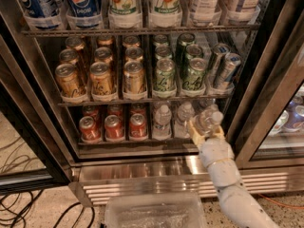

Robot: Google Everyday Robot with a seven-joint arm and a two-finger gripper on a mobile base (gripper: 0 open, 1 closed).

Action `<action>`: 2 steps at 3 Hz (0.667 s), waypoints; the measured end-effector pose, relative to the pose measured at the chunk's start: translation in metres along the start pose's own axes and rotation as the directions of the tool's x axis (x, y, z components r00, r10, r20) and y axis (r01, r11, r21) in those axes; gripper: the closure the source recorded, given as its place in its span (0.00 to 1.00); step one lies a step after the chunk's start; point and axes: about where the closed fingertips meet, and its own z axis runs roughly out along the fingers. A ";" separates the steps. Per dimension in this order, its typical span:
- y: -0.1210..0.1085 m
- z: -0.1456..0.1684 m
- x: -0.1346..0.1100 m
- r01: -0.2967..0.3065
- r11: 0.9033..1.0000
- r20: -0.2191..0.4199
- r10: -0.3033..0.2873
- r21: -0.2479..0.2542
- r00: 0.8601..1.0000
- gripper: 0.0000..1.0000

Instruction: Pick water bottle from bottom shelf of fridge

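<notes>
The fridge (42, 127) stands open in front of me. On its bottom shelf (126, 142), red soda cans (114, 126) fill the left lanes and two small clear water bottles (162, 120) stand to their right. At the shelf's right end my gripper (206, 128) is shut on another water bottle (208, 119), which leans to the right with its white cap pointing up and right. A pale finger (193, 128) shows on the bottle's left side. My white arm (223, 170) rises from the lower right.
Gold and green cans (164, 75) fill the rack above, and large soda bottles (123, 4) the top rack. The steel slatted base (142, 179) lies below. A clear plastic bin (154, 212) sits on the floor in front. Black cables (19, 208) lie at lower left. The glass door (280, 118) stands open on the left.
</notes>
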 end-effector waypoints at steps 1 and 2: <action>-0.018 -0.029 -0.054 -0.086 0.995 0.117 0.090 -0.042 0.989 1.00; -0.008 -0.036 -0.071 -0.065 0.994 0.156 0.078 -0.087 0.985 1.00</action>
